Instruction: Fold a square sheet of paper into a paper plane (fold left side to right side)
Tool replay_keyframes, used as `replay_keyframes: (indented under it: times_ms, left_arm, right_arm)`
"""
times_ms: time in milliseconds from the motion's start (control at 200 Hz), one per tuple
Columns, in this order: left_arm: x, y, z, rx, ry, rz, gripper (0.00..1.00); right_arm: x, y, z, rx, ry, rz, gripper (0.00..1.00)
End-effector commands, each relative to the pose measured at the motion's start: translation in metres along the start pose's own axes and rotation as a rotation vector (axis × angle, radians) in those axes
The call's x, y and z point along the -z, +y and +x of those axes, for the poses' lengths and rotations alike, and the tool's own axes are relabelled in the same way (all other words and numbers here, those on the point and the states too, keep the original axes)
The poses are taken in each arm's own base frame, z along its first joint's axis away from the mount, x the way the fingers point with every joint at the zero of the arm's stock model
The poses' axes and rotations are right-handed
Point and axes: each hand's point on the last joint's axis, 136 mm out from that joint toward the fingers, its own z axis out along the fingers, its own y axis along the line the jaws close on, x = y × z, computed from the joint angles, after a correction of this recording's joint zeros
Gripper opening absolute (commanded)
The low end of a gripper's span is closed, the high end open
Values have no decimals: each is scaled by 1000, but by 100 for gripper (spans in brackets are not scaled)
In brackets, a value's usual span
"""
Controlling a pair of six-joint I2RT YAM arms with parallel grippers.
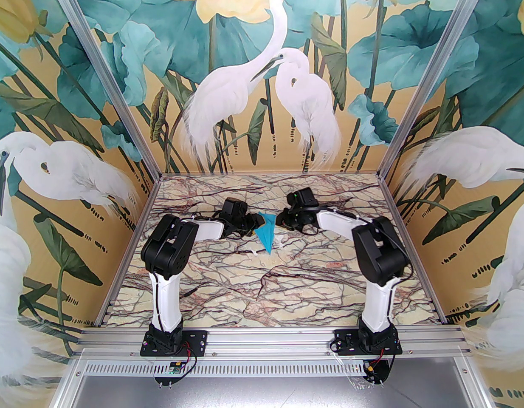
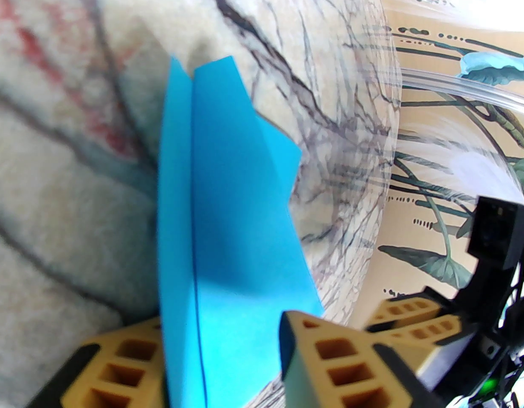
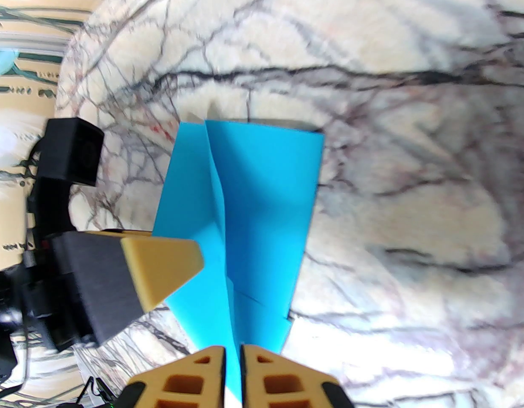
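Looking down on a marble table [image 1: 262,287] with a blue paper plane [image 1: 267,234] a little past its middle, between the two arms. Pointed nose toward the near edge, wider tail toward the back wall. Not possible to tell from above whether lying on the table or lifted a little over it. Creased along the middle, with one wing to each side and a notched tail edge.

Clamped at the middle fold by the right pincer [image 3: 232,351]: two yellow fingers [image 3: 287,366] almost together, only a thin blue strip between them.

Reached from the other side by the left pincer [image 2: 223,325]: yellow fingers [image 2: 364,368] clearly apart, with the blue paper across the gap. One edge of the paper against the one finger; the other finger in front of the paper. From the right wrist camera, tip of a left-pincer finger over the wing on that side, real contact not sure.

Both pincers facing each other, near, with the plane between. Some small white scraps [image 1: 279,240] on the table just beside the plane, too small to tell more.
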Motion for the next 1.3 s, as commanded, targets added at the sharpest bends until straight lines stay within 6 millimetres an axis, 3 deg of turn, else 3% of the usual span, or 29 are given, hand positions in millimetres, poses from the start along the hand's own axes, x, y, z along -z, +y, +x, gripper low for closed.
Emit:
replay_keyframes:
  times_ms: [0, 120, 225, 320, 575, 745, 885, 1075, 1155, 1295]
  left_arm:
    - [-19, 2, 17, -28, 58, -15, 35]
    - [-30, 4, 19, -31, 77, -24, 35]
    - [-35, 6, 21, -29, 83, -30, 23]
    - [-32, 5, 20, -37, 76, -30, 22]
    - [-12, -19, 11, -88, 16, -7, 5]
    - [18, -37, 0, -172, -43, -76, 4]
    - [60, -31, -13, -295, -120, -314, 3]
    - [111, -13, -30, -590, -233, -819, 0]
    - [112, -7, -30, -708, -240, -1007, 0]
    - [94, -2, -25, -867, -245, -1256, 0]
  right_arm:
    - [6, -6, 1, -31, -22, 1, 14]
    - [4, -10, 8, -36, -3, -6, 13]
    - [4, -14, 12, -46, -4, -3, 14]
    - [5, -16, 14, -48, -5, 1, 14]
    - [5, -18, 16, -55, -6, 6, 14]
    - [10, -22, 17, -63, -20, 19, 14]
    - [19, -29, 14, -84, -47, 27, 14]
    - [34, -44, 9, -117, -100, 63, 14]
    - [40, -49, 7, -129, -119, 69, 15]
    - [49, -54, 7, -136, -136, 79, 16]
